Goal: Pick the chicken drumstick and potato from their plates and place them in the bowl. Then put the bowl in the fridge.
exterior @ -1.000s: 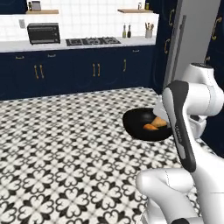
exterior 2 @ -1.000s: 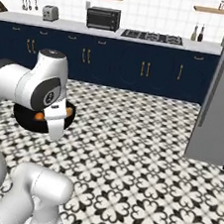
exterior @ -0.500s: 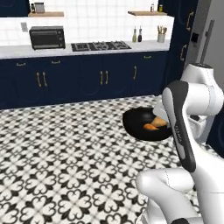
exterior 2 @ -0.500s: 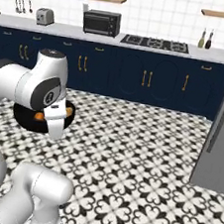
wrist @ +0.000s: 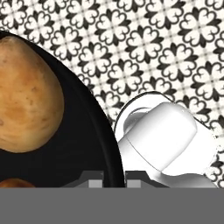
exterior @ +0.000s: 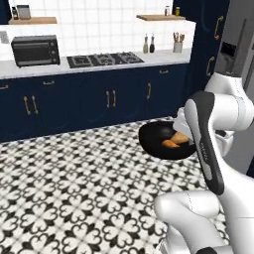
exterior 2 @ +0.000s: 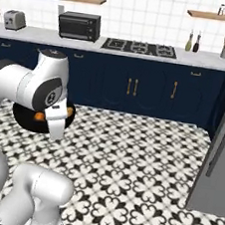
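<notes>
The glossy black bowl (exterior: 154, 141) hangs above the patterned floor, held at its rim beside the arm's wrist. My gripper (wrist: 113, 178) is shut on the bowl (wrist: 83, 144), one fingertip inside the rim and one outside. The tan potato (wrist: 22, 96) lies in the bowl, large at the left of the hand view. The orange drumstick (exterior: 171, 144) lies beside the potato (exterior: 180, 137). From the right base view the bowl (exterior 2: 25, 120) peeks out behind my forearm. The grey fridge (exterior: 238, 54) rises at the right, its door edge (exterior 2: 221, 159) close by. The plates are out of view.
Navy cabinets (exterior: 99, 101) under a white counter run along the back wall, with a stovetop (exterior: 104, 59) and a black toaster oven (exterior: 34, 49). Black-and-white tiled floor (exterior 2: 142, 168) lies open between me and the cabinets.
Both base views have shifted and the cabinets and fridge stand closer, so the base has driven. The bowl stays held in the same place against the arm.
</notes>
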{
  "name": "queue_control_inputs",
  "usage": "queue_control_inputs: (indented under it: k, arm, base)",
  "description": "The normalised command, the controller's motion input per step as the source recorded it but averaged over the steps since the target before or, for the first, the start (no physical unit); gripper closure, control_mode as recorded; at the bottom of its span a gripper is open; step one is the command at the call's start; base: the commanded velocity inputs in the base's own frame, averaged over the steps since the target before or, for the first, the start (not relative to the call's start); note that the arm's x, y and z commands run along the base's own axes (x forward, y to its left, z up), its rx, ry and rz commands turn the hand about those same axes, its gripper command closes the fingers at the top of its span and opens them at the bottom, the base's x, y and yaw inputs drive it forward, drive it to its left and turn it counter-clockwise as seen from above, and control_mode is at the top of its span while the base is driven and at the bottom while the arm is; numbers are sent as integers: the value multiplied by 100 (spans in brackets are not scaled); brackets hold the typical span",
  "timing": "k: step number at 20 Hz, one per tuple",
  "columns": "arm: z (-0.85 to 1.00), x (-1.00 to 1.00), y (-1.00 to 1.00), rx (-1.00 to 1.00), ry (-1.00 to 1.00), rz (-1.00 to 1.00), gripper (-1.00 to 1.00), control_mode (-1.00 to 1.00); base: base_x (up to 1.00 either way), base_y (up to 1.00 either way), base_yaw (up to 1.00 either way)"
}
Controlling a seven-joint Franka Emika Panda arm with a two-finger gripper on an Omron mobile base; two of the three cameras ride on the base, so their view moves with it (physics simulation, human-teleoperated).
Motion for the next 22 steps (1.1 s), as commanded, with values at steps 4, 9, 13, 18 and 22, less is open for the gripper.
queue_control_inputs:
  k: [4,9,13,18,22]
  arm:
    - [0,0,0,0,0,0,100,100]
    - [0,0,0,0,0,0,100,100]
    - [0,0,0,0,0,0,100,100]
    - [0,0,0,0,0,0,100,100]
    - [0,0,0,0,0,0,100,100]
  base:
    - [100,100,-57]
    - [100,100,-57]
    - [100,95,-63]
    - [100,97,-62]
    - [100,100,-58]
